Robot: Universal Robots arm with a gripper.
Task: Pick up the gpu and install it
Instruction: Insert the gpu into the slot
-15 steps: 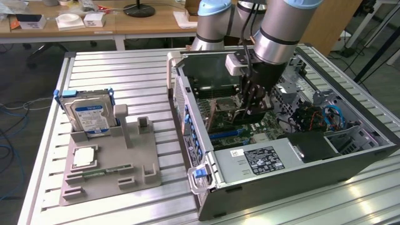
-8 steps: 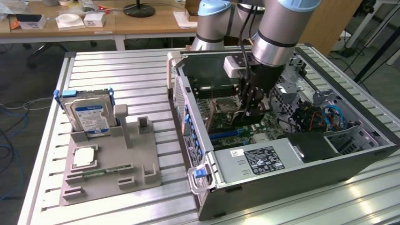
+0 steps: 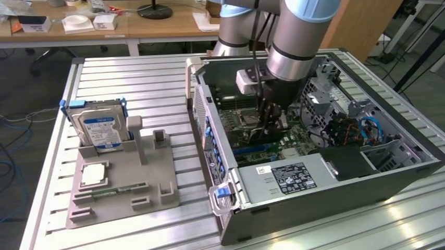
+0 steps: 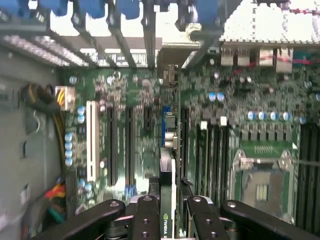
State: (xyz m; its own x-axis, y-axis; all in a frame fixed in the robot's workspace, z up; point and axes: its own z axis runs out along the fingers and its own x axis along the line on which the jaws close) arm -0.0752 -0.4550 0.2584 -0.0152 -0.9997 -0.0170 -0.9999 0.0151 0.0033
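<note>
The arm reaches down into the open computer case [image 3: 326,203], which lies on its side on the slatted aluminium table [image 3: 139,78]. The gripper [image 3: 270,124] sits low over the motherboard [image 4: 125,110], near the middle of the case.

Grip state: the jaws are drawn in narrow and clamp the gpu [image 4: 167,175]. In the wrist view, the card stands edge-on between the two inner fingers [image 4: 146,217], with a green logo visible on its edge.

Card position: the gpu is inside the case, directly above the board, in line with the row of long dark expansion slots [image 4: 129,145]. A white slot [image 4: 91,140] lies to one side and the processor socket [image 4: 262,187] to the other. Whether the card edge has entered a slot cannot be determined.

At the exterior view's left, a grey fixture [image 3: 122,203] carries the hard drive [image 3: 99,130], standing upright.
</note>
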